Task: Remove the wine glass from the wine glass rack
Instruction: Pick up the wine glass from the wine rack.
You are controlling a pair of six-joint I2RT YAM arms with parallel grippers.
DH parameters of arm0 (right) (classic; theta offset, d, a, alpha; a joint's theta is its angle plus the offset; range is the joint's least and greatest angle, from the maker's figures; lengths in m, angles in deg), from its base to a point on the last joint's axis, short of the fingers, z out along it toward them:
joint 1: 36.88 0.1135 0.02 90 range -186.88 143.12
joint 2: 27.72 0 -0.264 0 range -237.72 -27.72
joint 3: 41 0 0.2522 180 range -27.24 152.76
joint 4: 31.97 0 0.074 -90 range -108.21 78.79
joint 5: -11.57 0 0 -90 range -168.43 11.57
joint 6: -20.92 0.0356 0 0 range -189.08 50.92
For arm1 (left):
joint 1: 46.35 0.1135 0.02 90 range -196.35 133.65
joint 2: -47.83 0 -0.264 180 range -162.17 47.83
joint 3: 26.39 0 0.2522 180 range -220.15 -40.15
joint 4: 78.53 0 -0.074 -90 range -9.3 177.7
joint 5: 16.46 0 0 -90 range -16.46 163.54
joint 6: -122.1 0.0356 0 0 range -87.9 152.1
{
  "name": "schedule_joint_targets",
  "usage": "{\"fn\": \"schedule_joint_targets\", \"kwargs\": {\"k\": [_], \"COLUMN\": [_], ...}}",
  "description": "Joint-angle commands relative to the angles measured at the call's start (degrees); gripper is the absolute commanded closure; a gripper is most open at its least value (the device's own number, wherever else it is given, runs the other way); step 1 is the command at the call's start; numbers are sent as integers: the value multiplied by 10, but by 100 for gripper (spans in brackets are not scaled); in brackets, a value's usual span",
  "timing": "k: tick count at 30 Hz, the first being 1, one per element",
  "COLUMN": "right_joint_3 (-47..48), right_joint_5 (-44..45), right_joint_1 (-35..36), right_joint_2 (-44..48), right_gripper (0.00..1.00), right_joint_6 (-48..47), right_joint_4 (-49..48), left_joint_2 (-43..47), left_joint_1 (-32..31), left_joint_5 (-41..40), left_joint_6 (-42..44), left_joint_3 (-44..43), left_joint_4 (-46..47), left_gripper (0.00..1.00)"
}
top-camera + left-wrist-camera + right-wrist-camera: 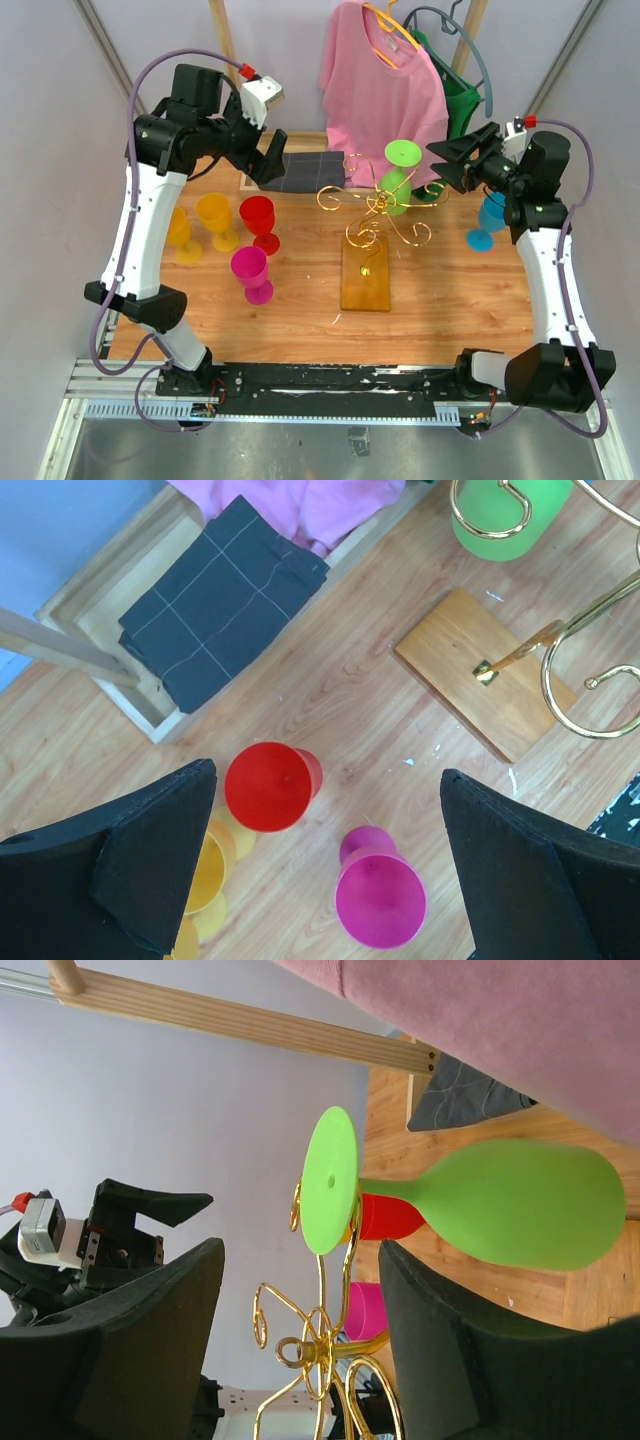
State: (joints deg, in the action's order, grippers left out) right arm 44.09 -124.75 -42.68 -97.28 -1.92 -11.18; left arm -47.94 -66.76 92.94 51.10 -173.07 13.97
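A green wine glass (pixel 397 190) hangs upside down, foot up, from the gold wire wine glass rack (pixel 372 208) on its wooden base (pixel 366 272). My right gripper (pixel 438 165) is just right of the glass at foot height, not touching it. In the right wrist view the glass (pixel 520 1205) lies ahead of the right gripper (pixel 300 1255), its foot disc level with the fingertips. The jaws stand apart, with the foot disc and rack wire (pixel 320 1345) showing in the gap. My left gripper (pixel 328 780) is open, high over the left glasses, and holds nothing.
Red (pixel 258 215), magenta (pixel 250 268) and two yellow glasses (pixel 215 215) stand on the left of the table. A blue glass (pixel 490 215) stands behind my right arm. A dark folded cloth (pixel 310 170) lies at the back. Pink (pixel 385 85) and green (pixel 460 100) shirts hang behind the rack.
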Motion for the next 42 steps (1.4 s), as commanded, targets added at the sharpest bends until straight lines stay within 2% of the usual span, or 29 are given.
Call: {"fn": "schedule_joint_targets", "kwargs": {"k": [1,10,21,33,42], "right_joint_3": [-5,-3,16,31,37], "right_joint_5": [-13,-18,-35,-49,-64], "right_joint_1": [-9,-8,-9,-8,3], "right_joint_2": [-1,-29,-70,-93,-108], "right_gripper": [36,42,45,59,64], "right_joint_6": [9,15,17,38,37], "right_joint_4": [-51,-78,-98,-131,-132], "left_joint_2": [-6,-9,-12,-16,-22], "left_joint_1": [-3,-3,-3,-3,-3], "left_joint_5": [11,11,12,13,17], "left_joint_6": [-6,-9,-11,-9,-11], "left_joint_3": [6,8,11,18,16], "left_joint_4": [9,10,9,9,9], "left_gripper": [1,1,1,1,1]}}
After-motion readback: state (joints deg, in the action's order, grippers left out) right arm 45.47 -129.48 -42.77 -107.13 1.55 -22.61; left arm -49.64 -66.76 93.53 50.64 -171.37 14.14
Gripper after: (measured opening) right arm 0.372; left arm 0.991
